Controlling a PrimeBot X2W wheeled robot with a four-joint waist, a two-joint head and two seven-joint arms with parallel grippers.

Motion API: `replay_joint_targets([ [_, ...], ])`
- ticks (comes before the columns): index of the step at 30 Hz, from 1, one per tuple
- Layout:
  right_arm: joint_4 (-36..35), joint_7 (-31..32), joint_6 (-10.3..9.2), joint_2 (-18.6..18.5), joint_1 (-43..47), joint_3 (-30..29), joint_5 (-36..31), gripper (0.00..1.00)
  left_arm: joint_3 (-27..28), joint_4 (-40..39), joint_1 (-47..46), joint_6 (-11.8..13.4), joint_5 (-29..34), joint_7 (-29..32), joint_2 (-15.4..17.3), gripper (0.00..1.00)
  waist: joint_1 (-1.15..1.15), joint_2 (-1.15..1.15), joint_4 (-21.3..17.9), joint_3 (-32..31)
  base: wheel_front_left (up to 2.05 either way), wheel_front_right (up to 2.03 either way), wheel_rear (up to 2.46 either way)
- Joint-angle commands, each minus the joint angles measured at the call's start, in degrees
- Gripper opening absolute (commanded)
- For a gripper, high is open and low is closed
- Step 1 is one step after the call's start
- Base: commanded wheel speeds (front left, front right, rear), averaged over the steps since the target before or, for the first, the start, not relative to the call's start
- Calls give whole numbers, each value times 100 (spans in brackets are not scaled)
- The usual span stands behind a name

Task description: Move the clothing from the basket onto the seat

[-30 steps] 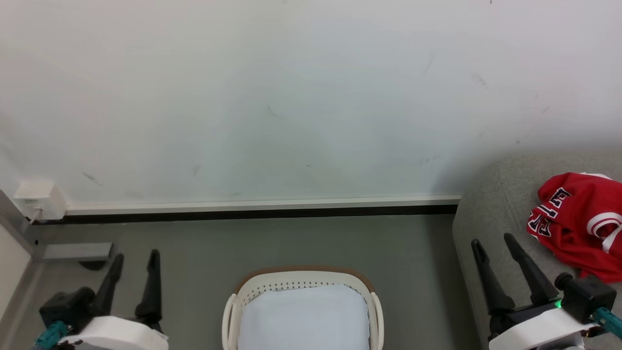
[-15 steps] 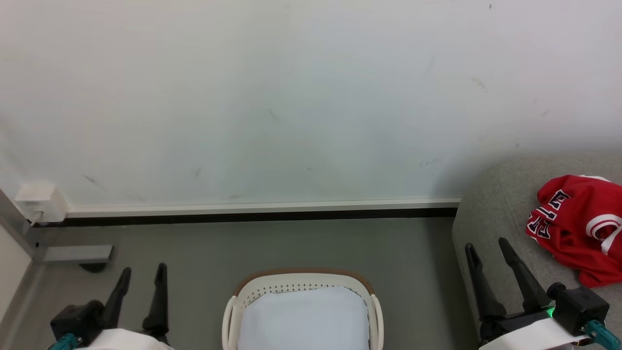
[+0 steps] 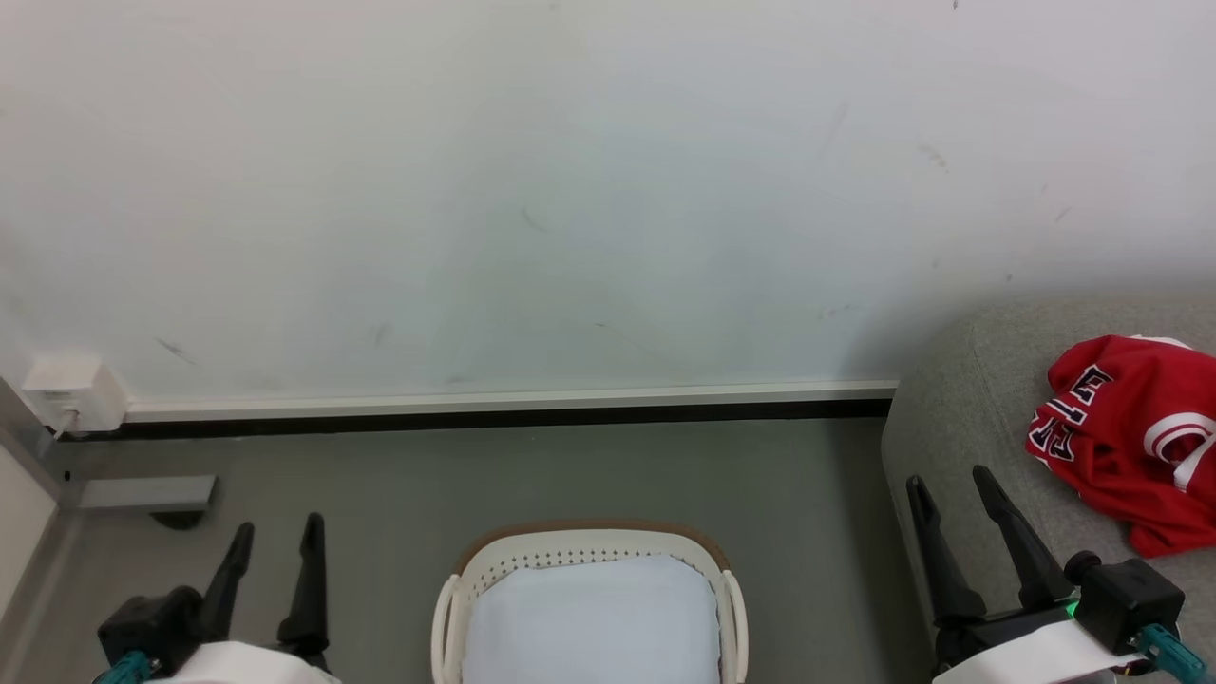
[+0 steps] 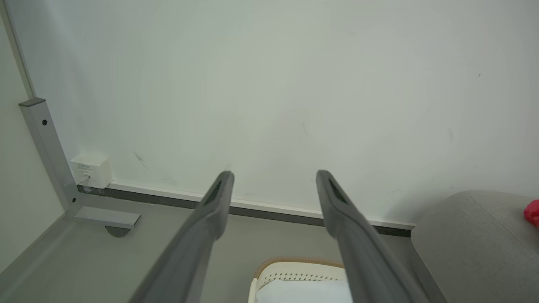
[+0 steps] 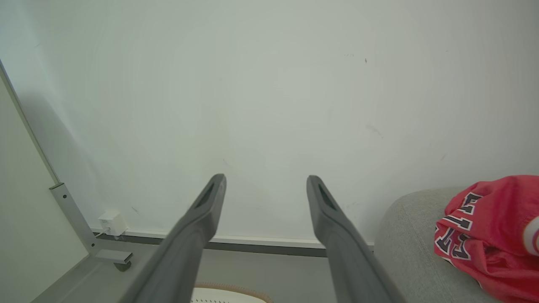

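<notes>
The red clothing (image 3: pixel 1130 437) with navy-and-white lettering lies crumpled on the grey seat (image 3: pixel 959 399) at the right; it also shows in the right wrist view (image 5: pixel 492 235). The cream basket (image 3: pixel 589 541) with a brown rim stands on the floor at bottom centre, holding just its pale lining (image 3: pixel 589 622). My left gripper (image 3: pixel 275 524) is open at lower left, well left of the basket. My right gripper (image 3: pixel 947 475) is open at lower right, over the seat's left edge, left of the clothing. Nothing sits between either pair of fingers.
A white wall (image 3: pixel 570 190) with a baseboard (image 3: pixel 513 404) runs behind the basket. A white socket box (image 3: pixel 66 391) and a grey metal frame foot (image 3: pixel 142 494) are at the far left. Grey floor (image 3: pixel 570 475) lies between basket and wall.
Both grippers have drawn back toward the bottom of the head view and stayed open. The clothing and basket lie as before, apart from a slight camera shift.
</notes>
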Motion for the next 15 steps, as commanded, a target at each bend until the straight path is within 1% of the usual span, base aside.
replay_joint_targets([
  [1,13,-16,-13,8,-40,-13,9,100,25,11,-47,-10,95,0,11,100,0,0,5,4,0,0,0],
  [5,21,-16,-13,0,-55,-5,18,100,-80,19,-85,-6,15,0,54,100,0,0,14,10,0,0,0],
  [6,15,1,0,13,-9,8,0,0,-90,33,-26,-15,5,1,7,0,0,0,11,11,0,0,0],
  [9,140,13,0,56,121,42,3,0,-106,172,101,-15,-7,9,-86,0,0,0,9,13,0,0,0],
  [15,112,176,-1,85,135,-114,578,0,-19,132,61,-15,-620,223,-127,0,0,0,5,21,0,0,0],
])
